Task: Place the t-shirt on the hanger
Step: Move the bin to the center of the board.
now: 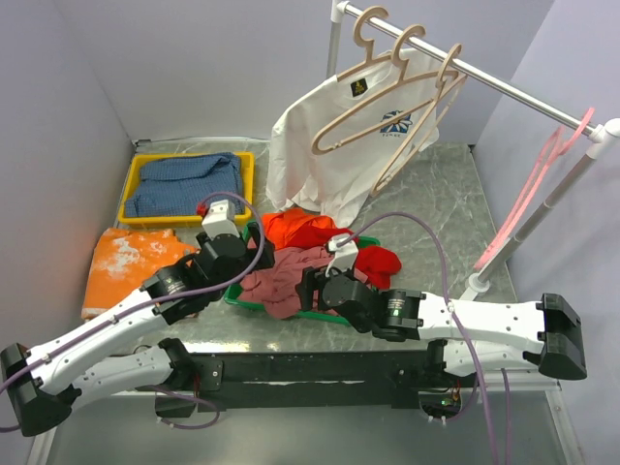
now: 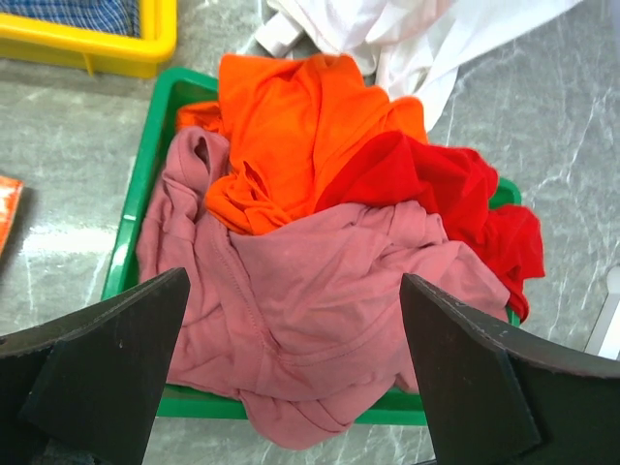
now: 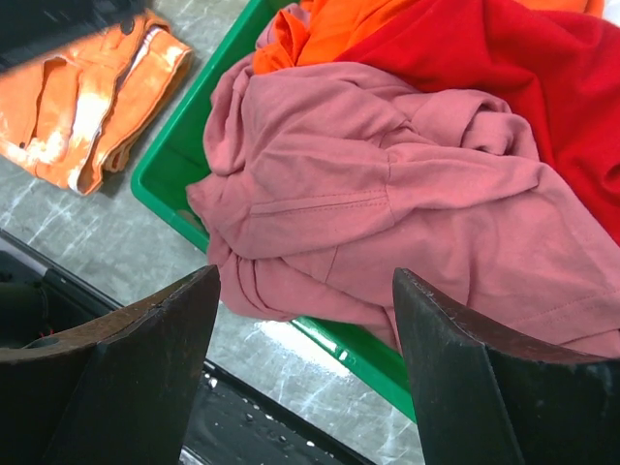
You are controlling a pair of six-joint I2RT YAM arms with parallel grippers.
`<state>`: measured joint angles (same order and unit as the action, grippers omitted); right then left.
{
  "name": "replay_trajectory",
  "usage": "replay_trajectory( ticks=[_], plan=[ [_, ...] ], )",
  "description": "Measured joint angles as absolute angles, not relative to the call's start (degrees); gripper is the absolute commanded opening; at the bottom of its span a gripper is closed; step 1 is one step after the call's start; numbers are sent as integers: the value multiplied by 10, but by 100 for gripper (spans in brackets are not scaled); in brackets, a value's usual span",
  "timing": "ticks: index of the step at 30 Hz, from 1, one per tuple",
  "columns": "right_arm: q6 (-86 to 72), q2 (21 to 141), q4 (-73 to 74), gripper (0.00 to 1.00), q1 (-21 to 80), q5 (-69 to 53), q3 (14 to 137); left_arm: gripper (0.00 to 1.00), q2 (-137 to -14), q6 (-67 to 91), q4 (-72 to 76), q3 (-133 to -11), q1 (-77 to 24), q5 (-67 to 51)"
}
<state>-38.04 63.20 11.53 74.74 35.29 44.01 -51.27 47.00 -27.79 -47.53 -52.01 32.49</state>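
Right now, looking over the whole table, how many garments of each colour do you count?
Dusty rose: 1, the t-shirt
Orange: 2, orange garment in the green tray, folded orange garment left of it
Red: 1, red garment
White: 1, white t-shirt
Blue: 1, blue garment
Total: 6

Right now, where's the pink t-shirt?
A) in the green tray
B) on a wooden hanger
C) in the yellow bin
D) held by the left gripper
A: the t-shirt lies crumpled in the green tray, spilling over its near rim.
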Motion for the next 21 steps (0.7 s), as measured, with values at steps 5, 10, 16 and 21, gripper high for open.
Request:
replay_trajectory(
  ticks=[5, 10, 16, 21],
  plan=[
    [-381, 646, 116, 79, 747, 342, 441, 97, -496, 465, -285, -487, -520, 341],
    [-393, 683, 132, 80, 747, 333, 453, 96, -489, 469, -292, -506, -520, 363],
    [-431, 714, 165, 80, 695, 302, 454, 96, -510, 503, -314, -506, -518, 384],
    [-472, 707, 184, 81, 607, 291, 439, 96, -517, 517, -309, -485, -496, 371]
  ],
)
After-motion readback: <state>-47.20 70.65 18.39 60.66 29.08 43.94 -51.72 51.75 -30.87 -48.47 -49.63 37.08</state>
